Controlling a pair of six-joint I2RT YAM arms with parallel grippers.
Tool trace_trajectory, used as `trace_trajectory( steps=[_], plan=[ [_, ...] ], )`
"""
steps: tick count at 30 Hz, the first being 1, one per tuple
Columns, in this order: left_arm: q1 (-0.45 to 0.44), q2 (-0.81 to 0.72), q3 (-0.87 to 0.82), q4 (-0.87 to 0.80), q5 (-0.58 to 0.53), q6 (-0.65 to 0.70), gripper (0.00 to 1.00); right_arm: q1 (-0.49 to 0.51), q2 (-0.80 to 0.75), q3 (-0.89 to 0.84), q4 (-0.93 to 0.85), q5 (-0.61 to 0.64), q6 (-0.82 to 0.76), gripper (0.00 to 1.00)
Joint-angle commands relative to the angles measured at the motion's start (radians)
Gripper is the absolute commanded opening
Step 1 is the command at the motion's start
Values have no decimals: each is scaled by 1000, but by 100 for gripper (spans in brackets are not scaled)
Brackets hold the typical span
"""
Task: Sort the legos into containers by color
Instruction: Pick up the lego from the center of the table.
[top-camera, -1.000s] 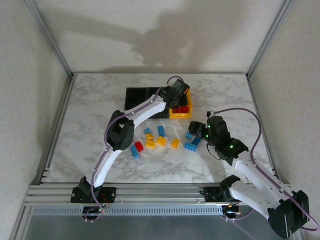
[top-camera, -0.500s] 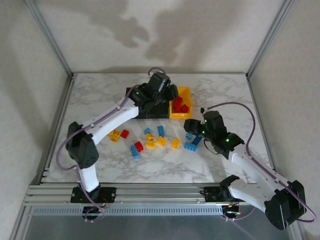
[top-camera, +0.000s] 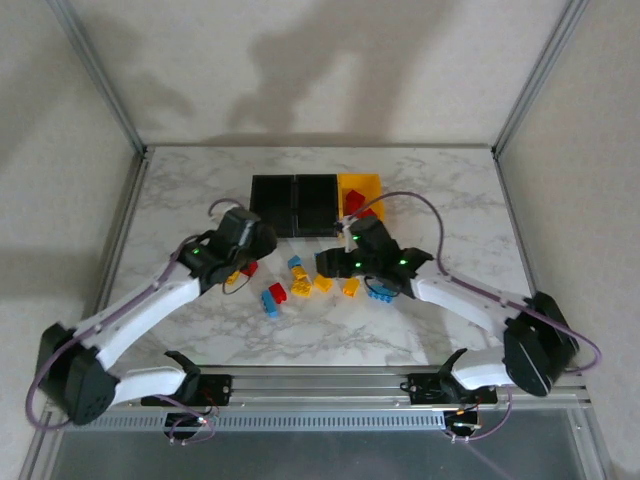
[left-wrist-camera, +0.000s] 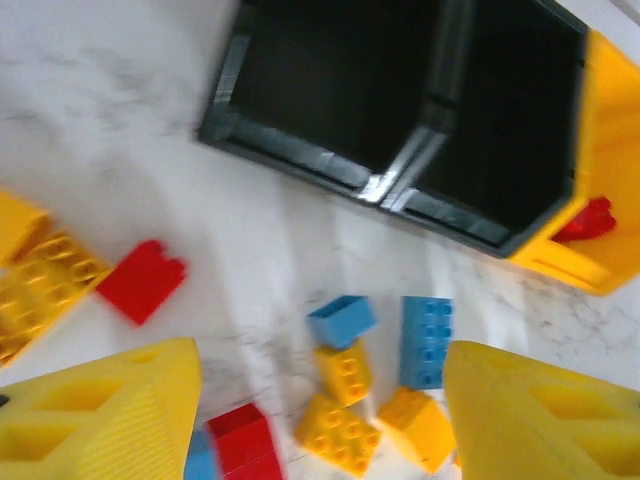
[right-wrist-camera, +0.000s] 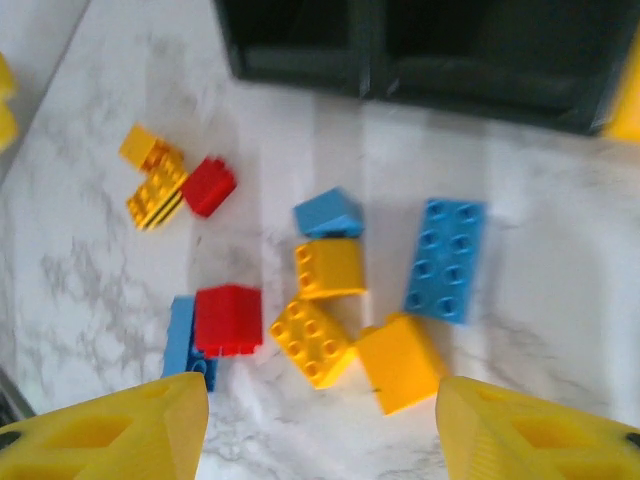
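Note:
Loose legos lie mid-table: a red brick (top-camera: 277, 292), yellow bricks (top-camera: 301, 286) and blue ones (top-camera: 380, 292). At the back stand the containers, two black bins (top-camera: 273, 192) and a yellow bin (top-camera: 366, 184) with red bricks inside. My left gripper (top-camera: 252, 250) hovers left of the pile, open and holding nothing (left-wrist-camera: 320, 420). Below it lie a red brick (left-wrist-camera: 142, 280), a blue plate (left-wrist-camera: 426, 340) and yellow bricks (left-wrist-camera: 345, 372). My right gripper (top-camera: 326, 265) hangs open over the pile (right-wrist-camera: 320, 430), above a yellow brick (right-wrist-camera: 312, 341) and a red one (right-wrist-camera: 228, 318).
A metal frame rail (top-camera: 110, 250) borders the marble table on the left and another (top-camera: 520, 230) on the right. A red brick (top-camera: 248, 268) and a yellow plate (top-camera: 232, 276) lie apart to the left of the pile.
My left arm swung from the yellow bin back to the pile's left side, and its jaws opened wider. My right arm moved left from the table's right side to over the pile.

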Motion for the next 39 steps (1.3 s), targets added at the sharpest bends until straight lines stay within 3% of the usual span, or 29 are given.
trace_trajectory(
  steps=[1, 6, 15, 39],
  plan=[
    [65, -130, -94, -97, -66, -69, 67, 52, 98, 72, 35, -29, -27, 63],
    [127, -261, -188, -138, -74, -119, 69, 115, 276, 182, 35, -59, -50, 60],
    [146, -296, -247, -145, -61, -133, 69, 186, 481, 339, -20, -60, -91, 59],
    [169, -315, -301, -110, -23, -136, 69, 210, 668, 450, -135, 2, -106, 50]
  ],
)
